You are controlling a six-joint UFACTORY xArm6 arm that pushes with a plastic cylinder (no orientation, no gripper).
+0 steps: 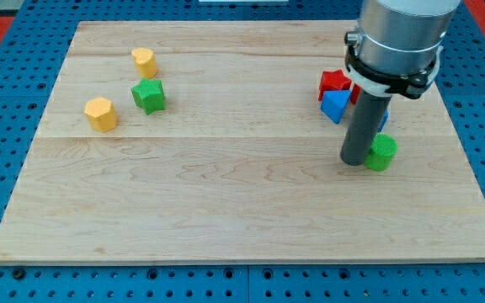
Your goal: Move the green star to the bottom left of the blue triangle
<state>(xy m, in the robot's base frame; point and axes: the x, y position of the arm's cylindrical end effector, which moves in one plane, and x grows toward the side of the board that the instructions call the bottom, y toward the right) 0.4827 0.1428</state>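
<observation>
Tip (357,162) touching small green block (382,152), shape unclear, blue triangle (335,105) above, green star (149,96) far left.

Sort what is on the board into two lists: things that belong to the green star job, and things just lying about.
Part of the job:
- green star
- blue triangle
- my tip, far from the star, just left of a green round block

Lying about:
- two yellow blocks
- two red blocks
- green round block
</observation>
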